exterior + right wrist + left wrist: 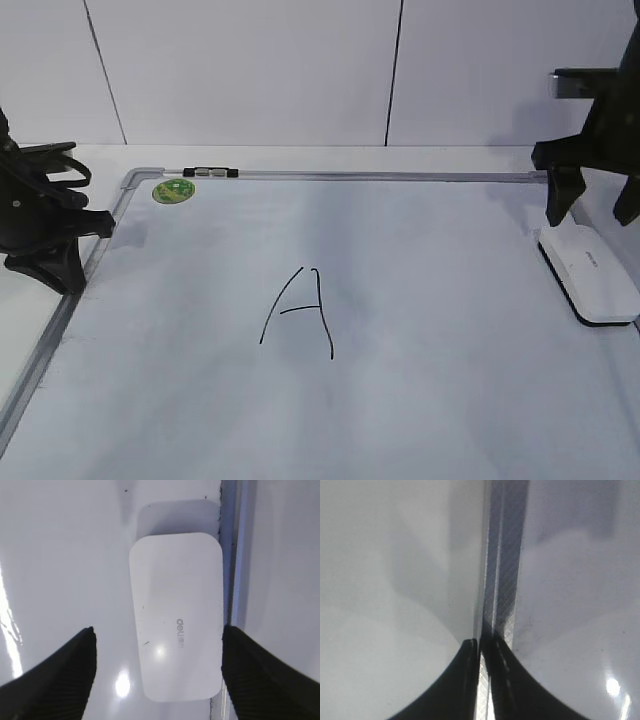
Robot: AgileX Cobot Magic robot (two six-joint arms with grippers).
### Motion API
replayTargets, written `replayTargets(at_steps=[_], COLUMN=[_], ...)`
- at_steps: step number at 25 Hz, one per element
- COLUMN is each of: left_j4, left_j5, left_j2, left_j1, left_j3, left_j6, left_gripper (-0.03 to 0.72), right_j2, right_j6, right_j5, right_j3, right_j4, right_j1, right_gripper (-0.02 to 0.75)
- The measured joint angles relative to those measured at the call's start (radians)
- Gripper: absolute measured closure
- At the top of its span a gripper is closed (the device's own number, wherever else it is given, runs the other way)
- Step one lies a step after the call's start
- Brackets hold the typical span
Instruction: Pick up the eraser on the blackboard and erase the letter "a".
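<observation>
One eraser (176, 617) lying between the wide-open jaws of the right gripper (157, 667), one blackboard (450, 330), one drawn capital letter (299, 312), left gripper (481, 680) jaws nearly closed over the frame (502, 570), empty, eraser's far end cut off in exterior view.

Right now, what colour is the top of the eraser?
White, with small grey lettering; the eraser shows best in the right wrist view.

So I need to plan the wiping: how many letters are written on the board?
1: a black capital "A" near the middle of the blackboard; none seems hidden.
</observation>
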Motion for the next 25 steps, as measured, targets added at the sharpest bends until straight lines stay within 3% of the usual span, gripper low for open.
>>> replayTargets(at_steps=[19,25], left_j4=[0.045,0.048], left_j5=[-0.003,-0.012], left_j2=[-0.006,-0.015], left_j1=[0.0,0.014], left_j3=[0.0,0.008], left_j6=[-0.003,-0.004], left_gripper=[0.615,0.519], right_j2=[-0.214,-0.214], right_j6=[-0.064,-0.082], right_j5=[0.013,0.013], right_j3=[0.0,0.0], right_j4=[0.163,0.196], right_j1=[0.0,0.0], right_gripper=[0.145,0.146])
